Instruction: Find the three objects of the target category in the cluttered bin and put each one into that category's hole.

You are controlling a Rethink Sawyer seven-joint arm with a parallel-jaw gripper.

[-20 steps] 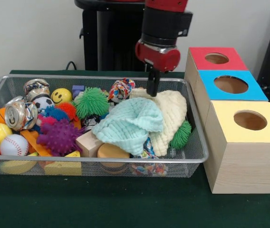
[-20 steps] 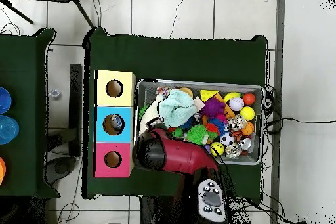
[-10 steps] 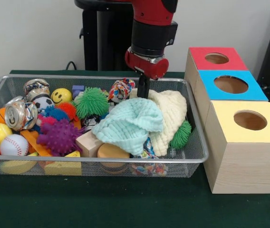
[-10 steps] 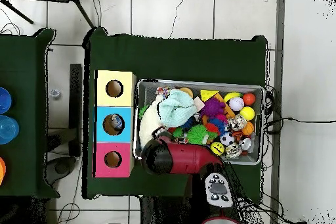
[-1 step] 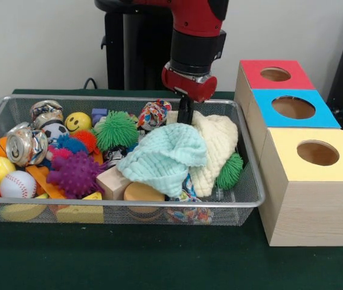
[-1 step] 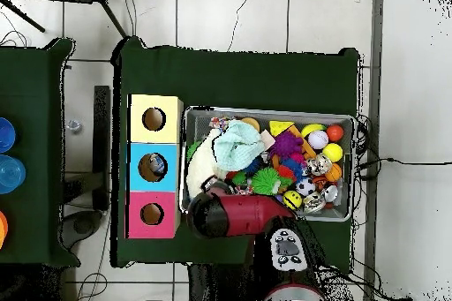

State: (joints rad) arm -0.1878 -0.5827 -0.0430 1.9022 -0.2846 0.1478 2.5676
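Observation:
My gripper (image 5: 185,115) hangs from the red and black arm at the far side of the wire bin (image 5: 129,99), its tip right at the top edge of a cream knitted cloth (image 5: 220,142). A mint green cloth (image 5: 165,154) lies draped in front of it. Beside the bin stand three wooden boxes with holes: red (image 5: 274,74), blue (image 5: 293,107) and yellow (image 5: 316,153). In the overhead view the arm (image 6: 231,214) covers the gripper, and something pale shows inside the blue box's hole (image 6: 154,167).
The bin holds several balls, a crushed can (image 5: 26,145), a purple spiky ball (image 5: 75,174), a green shaggy ball (image 5: 116,128), a wooden block (image 5: 112,182) and a patterned knot toy (image 5: 153,113). A second table (image 6: 26,147) with blue items stands at the overhead view's left.
The gripper has shifted slightly left and down over the top of the cream cloth. The cloths and toys have not moved.

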